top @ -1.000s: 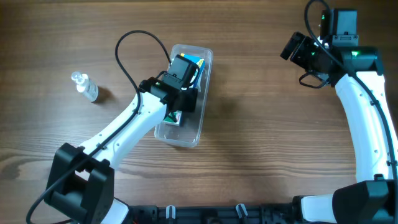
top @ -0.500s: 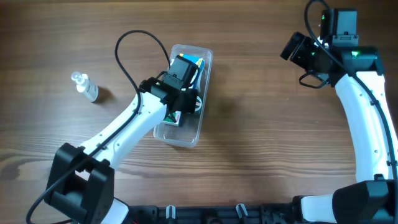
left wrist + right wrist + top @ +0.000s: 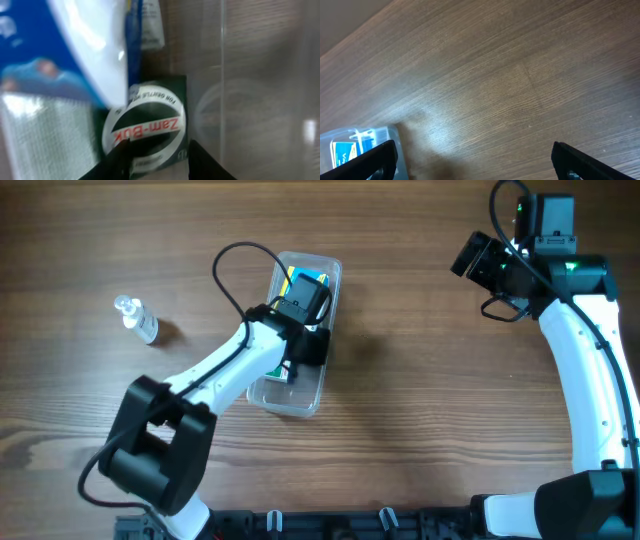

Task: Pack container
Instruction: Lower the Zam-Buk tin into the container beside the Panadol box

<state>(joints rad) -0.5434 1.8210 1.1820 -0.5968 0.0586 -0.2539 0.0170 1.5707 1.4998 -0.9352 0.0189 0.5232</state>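
Overhead view: the container lies mid-tabletop. The left gripper is low inside it, I judge to seat the green Zam-Buk box beside the blue packet. Its jaws straddle that box; whether they pinch it, I cannot tell. The right gripper hangs wide open, empty. Compared with half a second ago, the left arm has swung rightward.

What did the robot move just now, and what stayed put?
The left arm swung its elbow rightward, and the left gripper edged slightly right over the container. Nothing was visibly grabbed or dropped. The container, small clear bottle and right gripper stayed put.
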